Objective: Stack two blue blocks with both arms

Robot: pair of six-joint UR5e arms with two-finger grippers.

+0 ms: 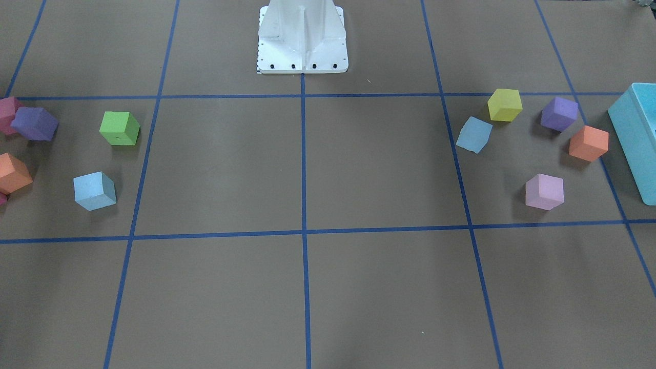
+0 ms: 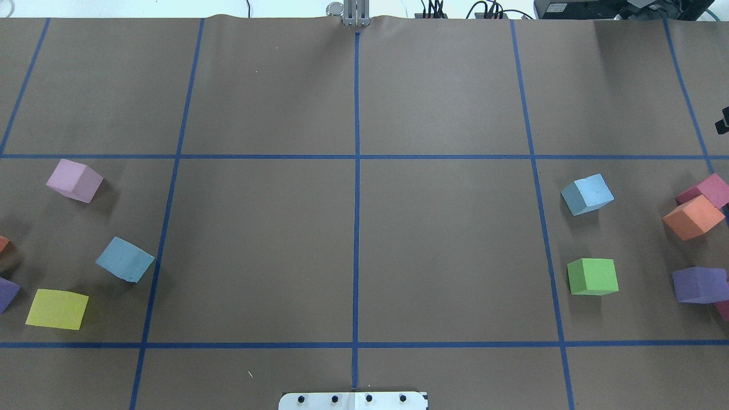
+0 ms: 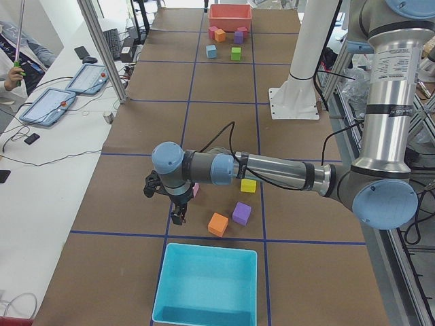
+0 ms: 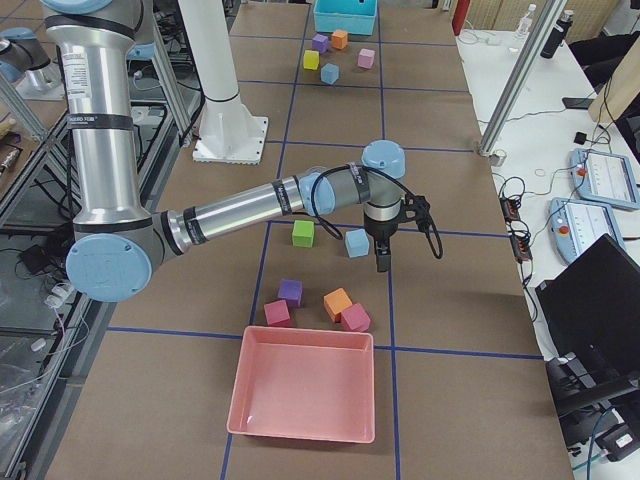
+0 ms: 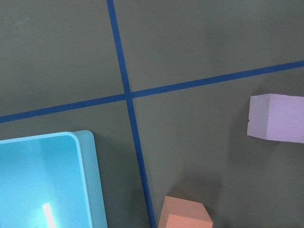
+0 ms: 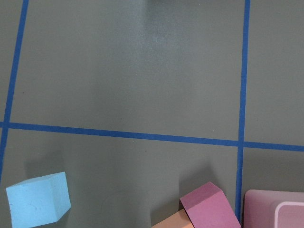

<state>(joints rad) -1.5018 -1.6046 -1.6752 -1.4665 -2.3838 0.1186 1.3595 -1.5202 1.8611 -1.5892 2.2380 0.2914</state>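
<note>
Two pale blue blocks lie apart on the brown table. One (image 2: 588, 194) is on my right side, beside a green cube (image 2: 592, 276); it also shows in the right wrist view (image 6: 38, 199). The other (image 2: 125, 259) is on my left side, near a yellow cube (image 2: 57, 308). My right gripper (image 4: 383, 262) shows only in the exterior right view, pointing down just beside the right blue block (image 4: 356, 243). My left gripper (image 3: 178, 216) shows only in the exterior left view, above the table near a lilac cube. I cannot tell whether either is open or shut.
A turquoise bin (image 3: 207, 285) stands at the left end, a pink bin (image 4: 305, 385) at the right end. Lilac (image 5: 275, 118), orange (image 1: 588, 143) and purple (image 1: 558, 114) cubes lie on my left side. Orange (image 2: 692, 217), magenta (image 2: 709, 191) and purple (image 2: 699, 285) cubes lie on my right.
</note>
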